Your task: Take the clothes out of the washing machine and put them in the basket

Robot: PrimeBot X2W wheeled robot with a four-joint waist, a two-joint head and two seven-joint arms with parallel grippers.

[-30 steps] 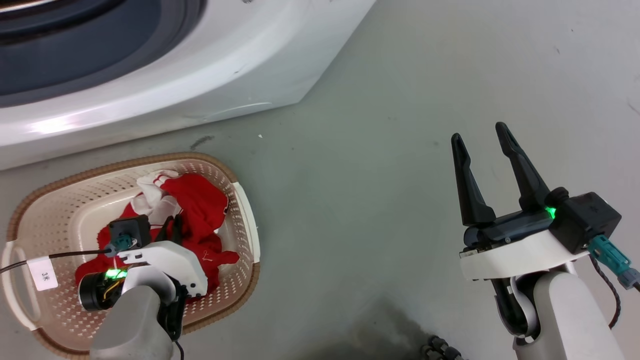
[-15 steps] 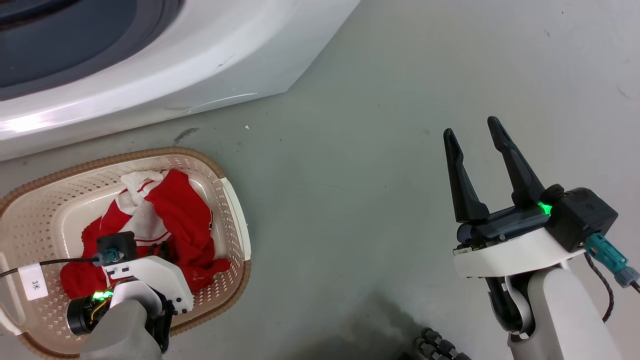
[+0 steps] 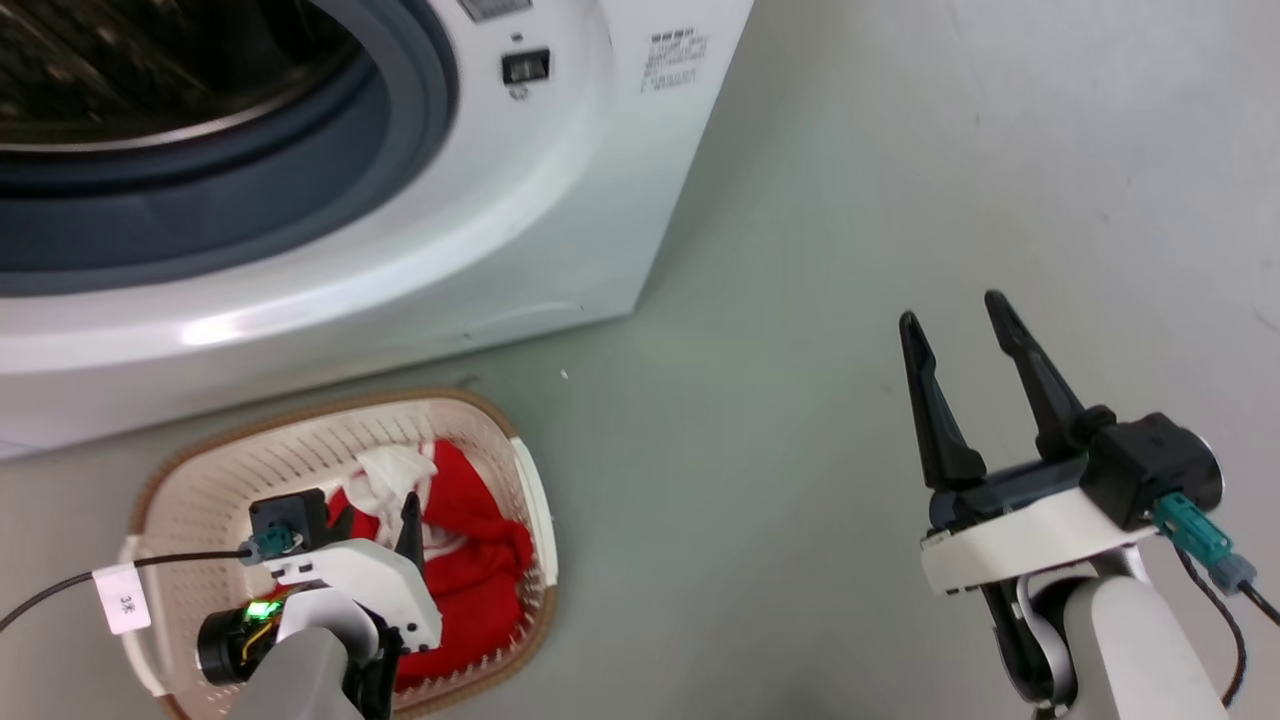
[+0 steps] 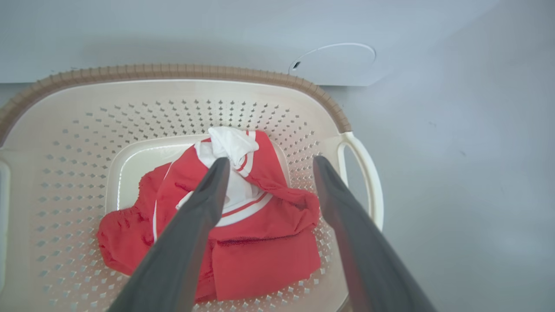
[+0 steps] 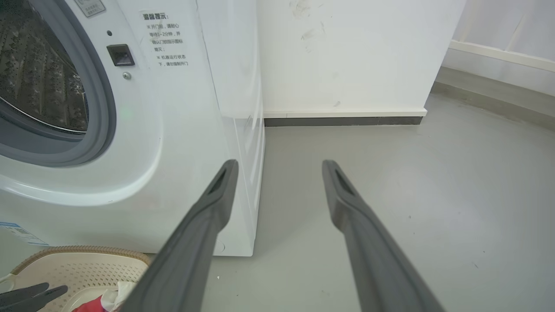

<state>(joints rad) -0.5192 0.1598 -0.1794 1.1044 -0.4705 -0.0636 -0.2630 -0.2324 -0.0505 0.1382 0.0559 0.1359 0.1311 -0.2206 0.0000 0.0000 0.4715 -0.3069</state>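
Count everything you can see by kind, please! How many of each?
Washing machine: 1
Basket: 1
Heap of red clothes: 1
Robot arms: 2
Total: 5

The head camera tilts up: the washing machine (image 3: 560, 200) now shows its grey-rimmed opening (image 3: 425, 120) and steel drum (image 3: 150, 60), and the basket (image 4: 173, 70) sits lower in that view, though neither has moved. The left gripper (image 4: 271, 159), a second ago down in the red fabric, now stands over the clothes (image 4: 260, 255), fingers apart with nothing between them
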